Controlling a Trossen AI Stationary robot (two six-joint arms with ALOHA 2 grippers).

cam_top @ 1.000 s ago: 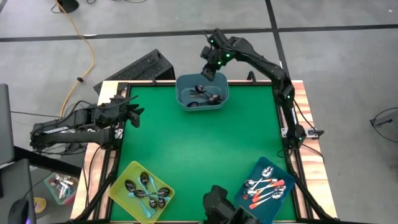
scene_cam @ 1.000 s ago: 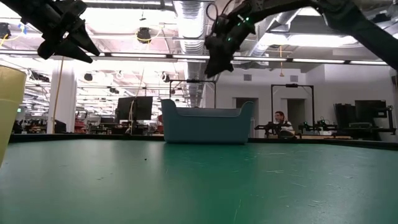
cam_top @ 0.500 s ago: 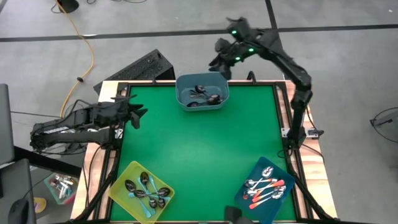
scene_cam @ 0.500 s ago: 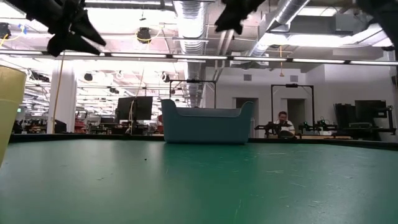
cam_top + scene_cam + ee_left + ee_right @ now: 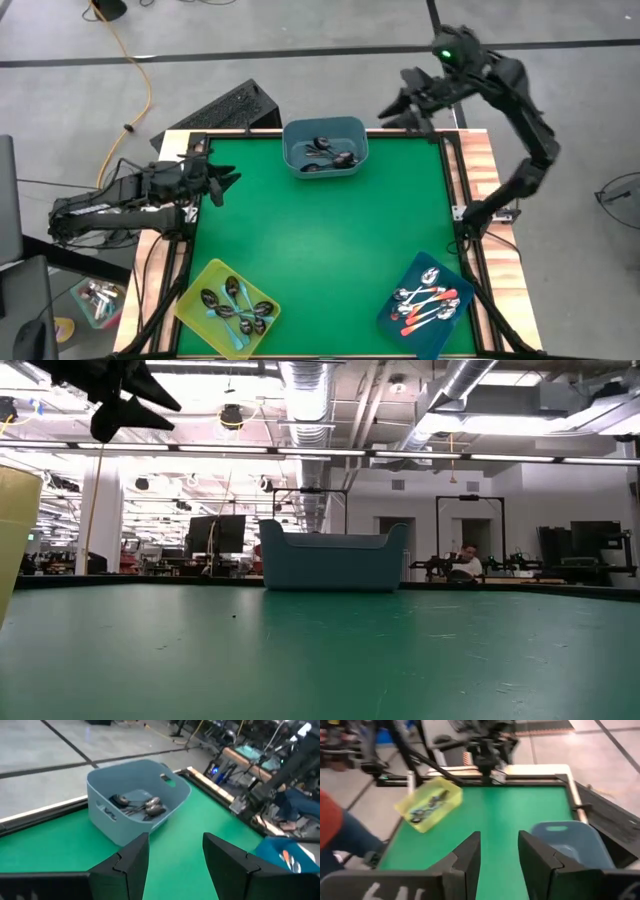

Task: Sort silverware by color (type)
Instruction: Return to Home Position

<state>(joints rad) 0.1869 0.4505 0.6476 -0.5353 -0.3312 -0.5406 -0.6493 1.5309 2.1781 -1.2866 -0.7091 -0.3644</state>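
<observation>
The silverware lies in three bins. Dark metal spoons [image 5: 327, 152] rest in the grey-blue bin [image 5: 345, 168] at the table's far edge, also in the left wrist view [image 5: 140, 806]. Teal-handled spoons [image 5: 236, 305] lie in the yellow bin [image 5: 196, 297], and orange-red-handled spoons [image 5: 428, 303] in the dark blue bin [image 5: 447, 268]. My left gripper [image 5: 226, 183] hovers open over the table's left edge, high in the low view [image 5: 135, 395], with nothing between its fingers [image 5: 175, 855]. My right gripper [image 5: 397, 108] is open and empty in the air by the far right corner [image 5: 499, 852].
The green mat [image 5: 320, 240] lies bare between the three bins. A wooden frame [image 5: 485, 170] borders the table. A black case [image 5: 225, 108] sits beyond the far left corner. A person's red sleeve [image 5: 329, 827] shows at the edge of the right wrist view.
My right gripper has risen from just above the grey-blue bin and swung toward the table's right, ending over the far right corner; it has left the low view. My left gripper has risen slightly. The bins and spoons have stayed put.
</observation>
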